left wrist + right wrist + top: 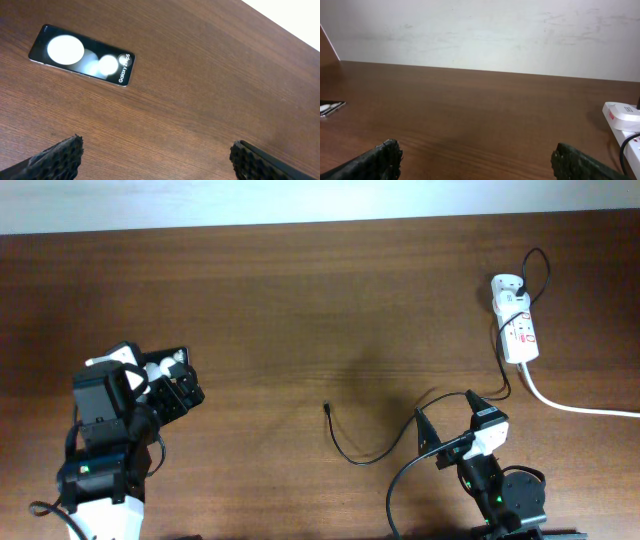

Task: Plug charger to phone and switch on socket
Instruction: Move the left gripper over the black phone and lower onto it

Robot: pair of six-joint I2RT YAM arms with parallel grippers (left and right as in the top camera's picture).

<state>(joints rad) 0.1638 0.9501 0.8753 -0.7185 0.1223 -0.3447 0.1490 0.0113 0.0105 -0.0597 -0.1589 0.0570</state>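
Note:
The phone, a black slab with two white blobs, lies flat on the table, below my left gripper, which is open and empty. In the overhead view the phone is partly hidden by the left gripper. The charger cable's plug tip lies loose mid-table. The cable loops past my open, empty right gripper to the white adapter on the socket strip. In the right wrist view the gripper is open over bare wood, with the adapter at far right.
The strip's thick white cord runs off the right edge. The table's far edge meets a white wall. The phone's edge shows at far left in the right wrist view.

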